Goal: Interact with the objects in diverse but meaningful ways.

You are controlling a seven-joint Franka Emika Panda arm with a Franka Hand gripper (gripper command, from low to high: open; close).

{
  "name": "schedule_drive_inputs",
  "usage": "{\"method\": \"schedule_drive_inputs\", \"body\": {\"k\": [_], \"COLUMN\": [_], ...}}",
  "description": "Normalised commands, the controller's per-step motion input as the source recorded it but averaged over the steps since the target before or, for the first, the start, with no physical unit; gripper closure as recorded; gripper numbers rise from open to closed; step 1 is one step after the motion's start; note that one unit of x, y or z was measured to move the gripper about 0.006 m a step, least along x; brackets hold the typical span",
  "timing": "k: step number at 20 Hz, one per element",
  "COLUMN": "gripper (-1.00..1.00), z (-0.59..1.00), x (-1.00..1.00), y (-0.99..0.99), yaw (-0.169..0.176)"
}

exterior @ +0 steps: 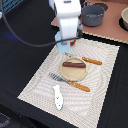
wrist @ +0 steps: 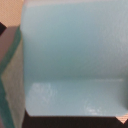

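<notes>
The gripper (exterior: 68, 44) in the upper middle of the frame is clamped on a light blue cup (wrist: 75, 60). Below it, a brown sausage (exterior: 74, 64) lies on the round wooden plate (exterior: 75, 74), and a white-and-blue fish (exterior: 58, 97) lies at the lower middle.

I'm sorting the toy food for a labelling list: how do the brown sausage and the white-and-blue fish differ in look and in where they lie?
The brown sausage is dark and rod-shaped; the white-and-blue fish is pale, flatter, with a tail. The sausage rests on the round wooden plate; the fish lies directly on the woven placemat, nearer the camera in the exterior view. Both lie flat on their sides and neither is touched by the arm.
</notes>
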Motion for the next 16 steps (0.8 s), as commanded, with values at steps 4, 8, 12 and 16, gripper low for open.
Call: {"method": "schedule_drive_inputs", "body": {"k": [4,8,12,16], "gripper": [1.0,1.0,1.0,1.0], "z": [0.41,0.26,0.19,0.07], "x": [0.91,0.96,1.0,0.97], "y": [0.45,0.42,0.4,0.34], "yaw": [0.0,0.001,0.0,0.0]}}
